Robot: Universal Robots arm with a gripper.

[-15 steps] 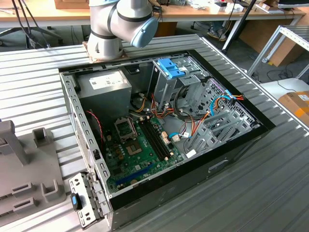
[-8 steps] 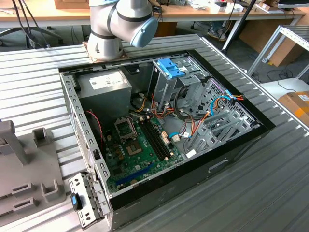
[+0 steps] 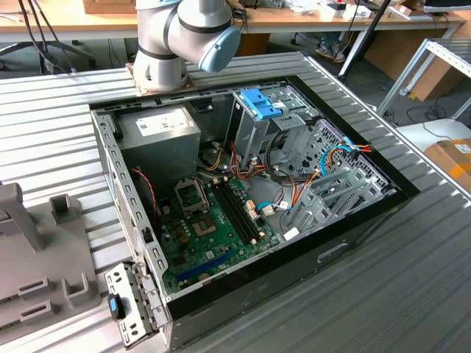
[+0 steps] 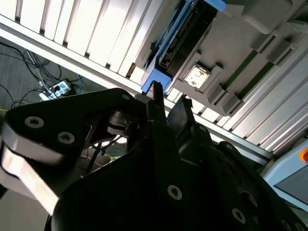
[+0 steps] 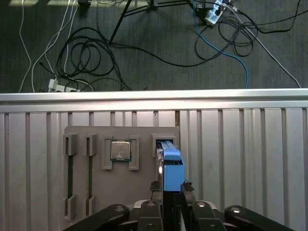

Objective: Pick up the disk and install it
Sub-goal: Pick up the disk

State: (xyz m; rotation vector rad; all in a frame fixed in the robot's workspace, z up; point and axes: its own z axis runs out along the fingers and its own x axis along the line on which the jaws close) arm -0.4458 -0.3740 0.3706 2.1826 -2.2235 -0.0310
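The disk is a black drive with blue rails and a blue end tab. It stands on edge in a slot of a grey holder tray on the ribbed metal table. In the second wrist view the disk lies just beyond the fingertips. My gripper hangs right over the disk's blue end. One dark finger shows on each side of that end. A gap shows between the fingers, so the gripper is open and holds nothing.
The tray also carries a square processor chip and green memory sticks. In the exterior view an open computer case lies on the table, with a blue clip on its silver cage. The arm's base stands behind it. Cables cover the floor.
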